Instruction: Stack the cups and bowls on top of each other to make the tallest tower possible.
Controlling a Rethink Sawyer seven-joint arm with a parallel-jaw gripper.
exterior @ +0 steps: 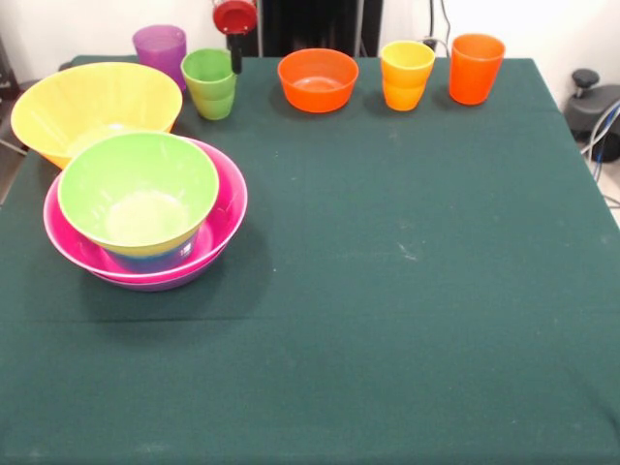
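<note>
I am seeing no brand, label or writing that I can read on anything here. I am counting four cups sitting along the twelve o'clock edge of the green table [407, 291]: a purple cup [160, 51] at about eleven o'clock, a light green cup [210, 83] just beside it, a yellow-orange cup [407, 75] toward one o'clock, and an orange cup [476, 68] next to that. Between the green and yellow-orange cups an orange bowl [318, 79] is standing alone. I am counting five bowls that I can pick out clearly, and a sliver of blue under the green one is suggesting a sixth. The yellow bowl [94, 108] is resting at ten o'clock, its rim touching the tower [145, 215] at nine o'clock. That tower is sitting low: a light green bowl [138, 191] is nesting in a pink bowl [221, 208], with a purple rim [160, 283] showing underneath. The gripper [234, 21] is hanging at the top edge, above the light green cup; I cannot tell how its fingers are standing.
</note>
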